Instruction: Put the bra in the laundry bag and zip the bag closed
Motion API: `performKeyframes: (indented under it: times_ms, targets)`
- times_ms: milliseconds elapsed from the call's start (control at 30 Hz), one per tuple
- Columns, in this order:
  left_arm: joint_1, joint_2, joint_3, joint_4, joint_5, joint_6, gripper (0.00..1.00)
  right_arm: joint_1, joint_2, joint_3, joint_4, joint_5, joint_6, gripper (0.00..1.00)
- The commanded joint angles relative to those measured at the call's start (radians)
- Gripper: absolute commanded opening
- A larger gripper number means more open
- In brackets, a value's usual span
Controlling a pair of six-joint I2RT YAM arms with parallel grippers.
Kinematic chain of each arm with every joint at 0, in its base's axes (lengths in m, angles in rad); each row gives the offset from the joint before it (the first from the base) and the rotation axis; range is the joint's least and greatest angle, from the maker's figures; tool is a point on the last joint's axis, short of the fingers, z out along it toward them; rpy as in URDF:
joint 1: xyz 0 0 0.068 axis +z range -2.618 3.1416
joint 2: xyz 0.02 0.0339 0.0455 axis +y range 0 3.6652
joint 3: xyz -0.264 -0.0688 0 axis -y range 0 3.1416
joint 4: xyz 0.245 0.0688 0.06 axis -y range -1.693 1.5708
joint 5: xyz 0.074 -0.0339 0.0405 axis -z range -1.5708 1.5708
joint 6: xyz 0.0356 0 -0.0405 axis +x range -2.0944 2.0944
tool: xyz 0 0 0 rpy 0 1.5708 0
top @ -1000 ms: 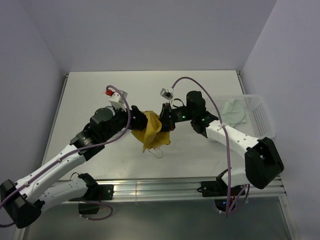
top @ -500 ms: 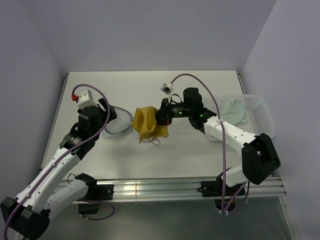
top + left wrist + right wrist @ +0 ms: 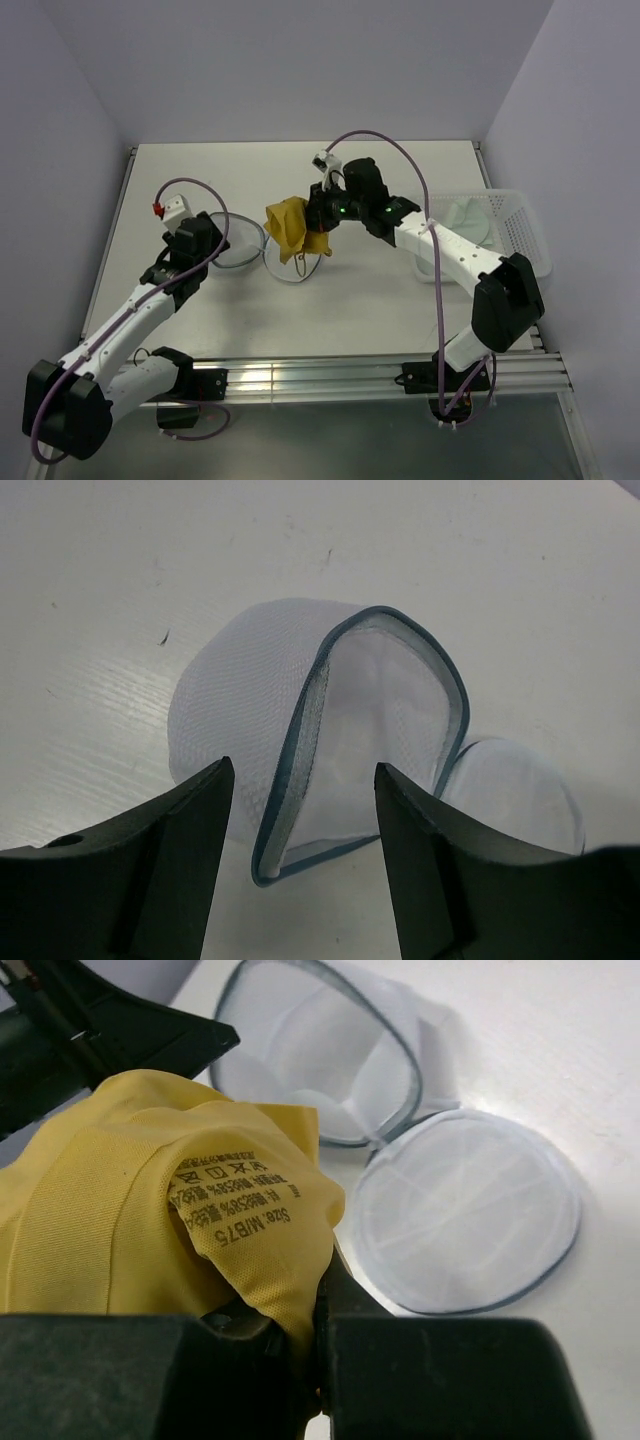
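**Handover complete: bra held by one hand, bag being readied**

The right hand [image 3: 300, 1325] is clamped tight on a fold of the yellow bra [image 3: 150, 1210], and the rest of the garment bulges out ahead of its fingers. A second ago both hands met at the bra. The left hand [image 3: 300, 780] has since let go and swung away to the laundry bag [image 3: 370, 740]. The bag lies unzipped on the surface [image 3: 400, 180], just below and ahead of the right hand. One mesh half rests flat, and the other stands up with its dark rim forming an open mouth.

The left hand's jaws stand moderately wide, one on each side of that raised rim. No contact with the mesh can be made out.

This reads as a division of labour. The left hand seems placed to steady or spread the opening while the right lowers the bra in. The bra is not yet inside and the zipper is untouched. The basket [image 3: 520, 235], well off to the right hand's outer side, plays no part.
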Motion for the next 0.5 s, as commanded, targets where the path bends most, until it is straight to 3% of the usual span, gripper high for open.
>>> performKeyframes:
  times_ms: [0, 100, 200, 233, 300, 467]
  targets:
    - [0.005, 0.062, 0.03, 0.104, -0.05, 0.021, 0.64, 0.036, 0.026, 0.091, -0.106, 0.153, -0.053, 0.01]
    - [0.005, 0.1, 0.041, 0.14, -0.049, 0.043, 0.55, 0.056, 0.046, 0.134, -0.172, 0.229, -0.08, 0.01]
    - [0.005, 0.111, 0.032, 0.16, -0.035, 0.049, 0.31, 0.069, 0.066, 0.201, -0.258, 0.342, -0.106, 0.0]
    - [0.005, 0.103, 0.024, 0.168, -0.023, 0.052, 0.15, 0.069, 0.06, 0.215, -0.267, 0.355, -0.108, 0.0]
    - [0.004, 0.082, -0.016, 0.219, 0.009, 0.06, 0.01, 0.07, 0.054, 0.226, -0.295, 0.4, -0.114, 0.0]
    - [0.004, -0.016, -0.113, 0.338, 0.217, 0.014, 0.0, 0.111, 0.067, 0.298, -0.391, 0.59, -0.14, 0.0]
